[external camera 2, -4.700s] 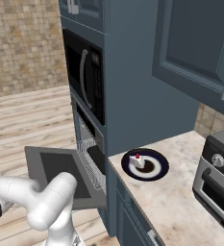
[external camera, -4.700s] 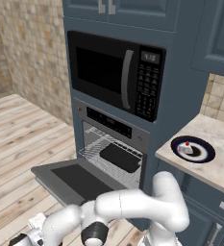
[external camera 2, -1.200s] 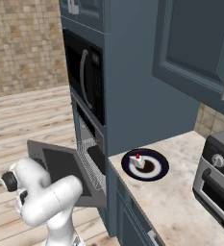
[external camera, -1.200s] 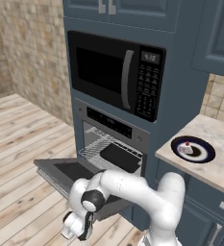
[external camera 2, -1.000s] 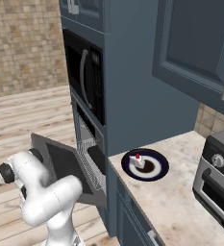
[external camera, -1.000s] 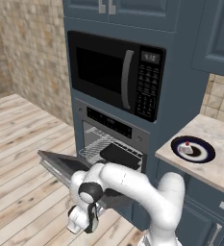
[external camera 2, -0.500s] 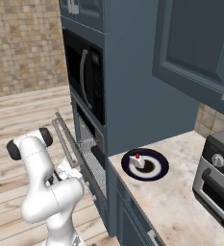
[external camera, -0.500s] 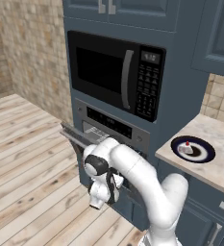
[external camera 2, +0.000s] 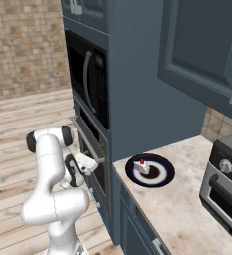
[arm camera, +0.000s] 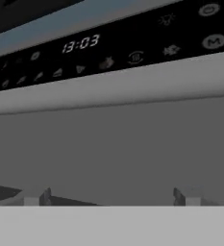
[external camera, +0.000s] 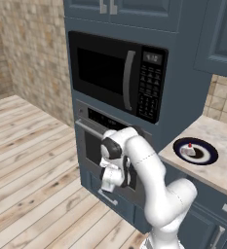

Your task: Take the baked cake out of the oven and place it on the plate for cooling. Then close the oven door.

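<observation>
Oven door [external camera: 93, 146] nearly upright against the oven [external camera 2: 90, 149], gripper [external camera: 110, 181] pressed to its face, fingers spread and released, cake [external camera 2: 142, 166] on plate [external camera 2: 150, 170] near the worktop's front edge, open floor left

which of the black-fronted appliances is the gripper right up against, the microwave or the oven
The oven, the lower unit, under the microwave. The gripper hangs in front of the oven door, and the hand view shows the oven's control strip close up; the microwave sits higher.

Two base views behind the arm, flanking, sharing the oven [external camera: 93, 146], hand view pressed close to its door [arm camera: 113, 149]
</observation>
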